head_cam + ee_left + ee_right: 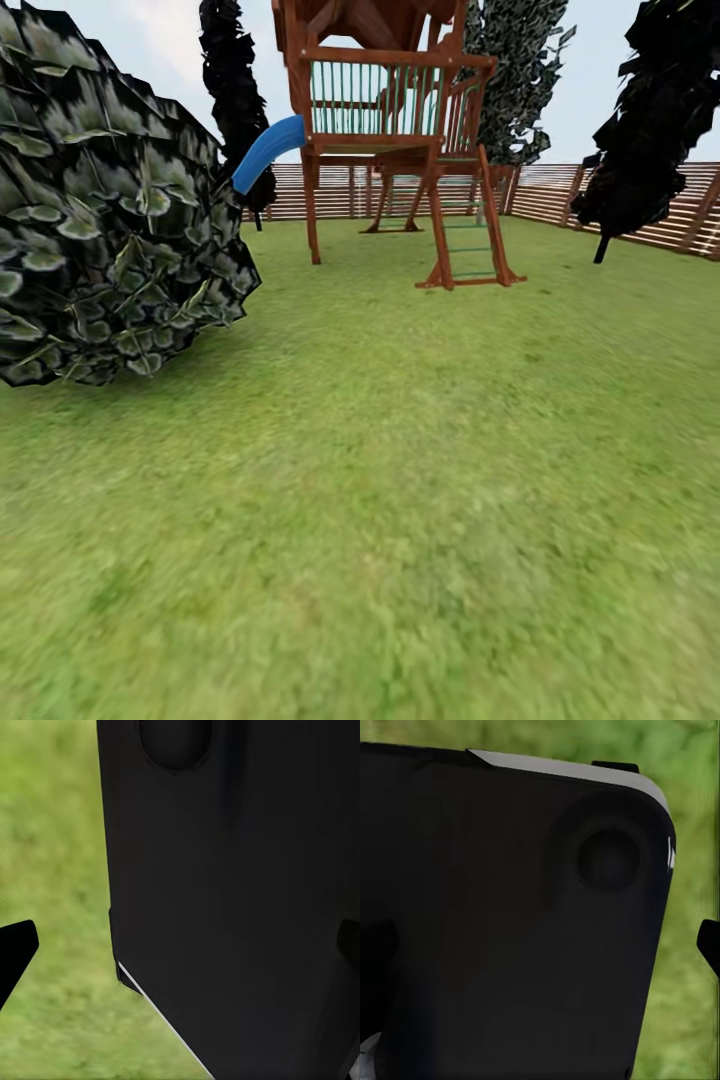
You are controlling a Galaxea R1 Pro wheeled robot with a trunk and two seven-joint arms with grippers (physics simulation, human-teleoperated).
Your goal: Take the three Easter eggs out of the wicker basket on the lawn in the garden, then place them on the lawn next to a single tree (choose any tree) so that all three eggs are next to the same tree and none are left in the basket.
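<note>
**On the lawn, facing the play tower**

Each wrist view shows two dark fingertips, wide apart at opposite frame edges, beside the robot's black body panel [240,892]; the left gripper and right gripper are both spread. Beyond lies the lawn [400,520], stretching to one slat fence [560,195]. One leafy bush [100,220] stands left, one wooden play tower [395,120] with one blue slide [268,150] ahead, and one thin black-trunked tree [650,120] right.

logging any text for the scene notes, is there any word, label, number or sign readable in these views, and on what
None can be read.
Play tower, slide, fence, bush, lawn: no lettering shows.
Black robot body in the right wrist view: a small white mark at its edge, too small and cut off to read.
Black body in the left wrist view: no text.
</note>
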